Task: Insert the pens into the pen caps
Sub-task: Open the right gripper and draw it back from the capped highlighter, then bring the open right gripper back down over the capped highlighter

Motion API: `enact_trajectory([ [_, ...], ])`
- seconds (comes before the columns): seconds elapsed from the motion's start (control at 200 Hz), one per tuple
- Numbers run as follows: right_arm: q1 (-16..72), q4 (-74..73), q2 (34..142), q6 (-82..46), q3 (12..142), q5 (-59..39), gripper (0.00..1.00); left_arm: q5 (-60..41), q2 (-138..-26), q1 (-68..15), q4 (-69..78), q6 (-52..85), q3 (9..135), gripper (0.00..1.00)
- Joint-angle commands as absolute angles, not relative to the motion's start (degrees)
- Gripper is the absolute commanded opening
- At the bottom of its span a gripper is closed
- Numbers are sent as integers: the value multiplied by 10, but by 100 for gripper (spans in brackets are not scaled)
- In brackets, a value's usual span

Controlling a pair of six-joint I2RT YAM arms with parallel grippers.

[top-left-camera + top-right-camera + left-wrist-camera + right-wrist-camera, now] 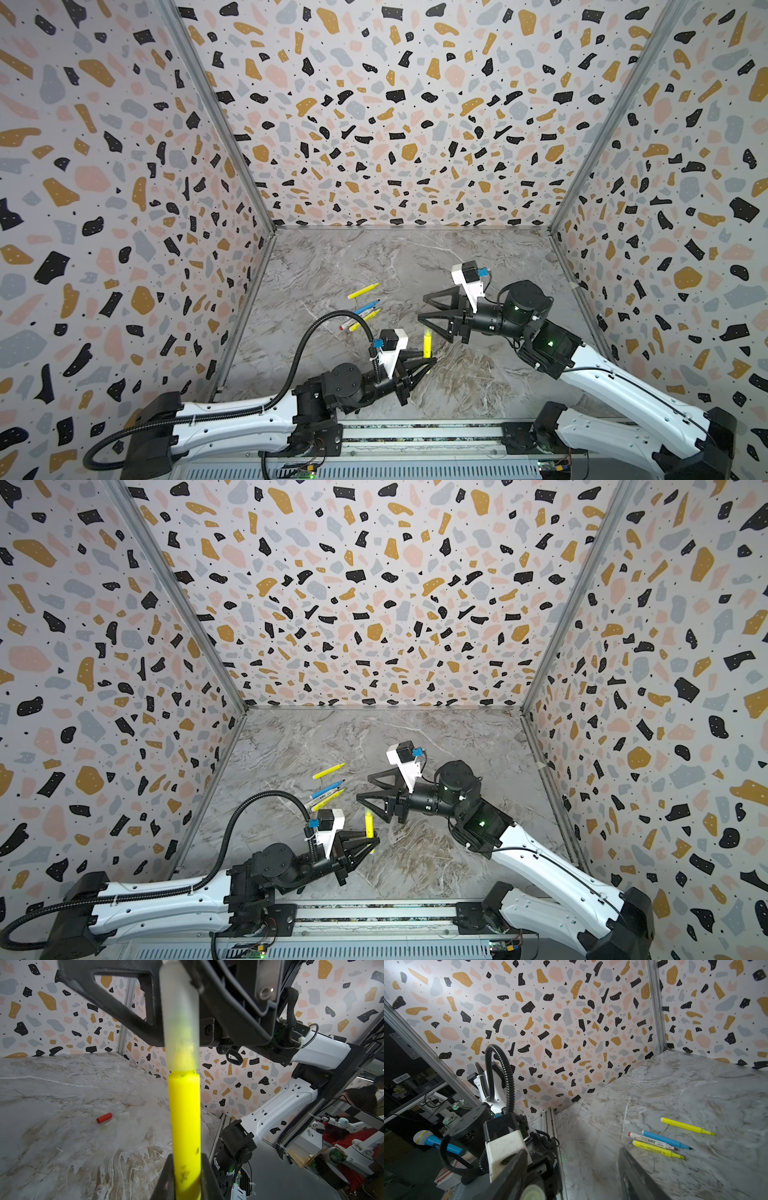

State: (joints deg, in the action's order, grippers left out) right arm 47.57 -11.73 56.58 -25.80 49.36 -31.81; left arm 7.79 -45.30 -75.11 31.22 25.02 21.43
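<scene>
Two near-identical overhead views of the table (478,374); wrist views close, seemingly opposed.

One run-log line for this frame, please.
left tool: shut on yellow pen, upright, clear cap on top end | right tool: open | table: four uncapped pens, red cap loose

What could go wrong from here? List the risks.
The open right gripper hangs near the clear cap on the yellow pen upright in the left gripper; pulling away could knock it askew. The pale caps beside the red cap barely show against the marble table, so a grasp may miss.
</scene>
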Motion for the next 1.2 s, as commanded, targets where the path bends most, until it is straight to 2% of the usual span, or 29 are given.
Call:
enact_trajectory([
  [0.0,479,-125,558,-255,516,-335,67,84,-444,-750,337,238,233,2],
  [0.626,497,-138,537,-253,496,-357,57,94,-448,-750,332,244,230,2],
  [0.831,498,-118,546,-248,507,-368,47,93,-458,-750,339,244,230,2],
  [1.101,501,-110,560,-245,510,-363,47,91,-456,-749,336,243,231,2],
  [1.196,504,-107,566,-245,512,-363,42,92,-453,-750,336,243,230,2],
])
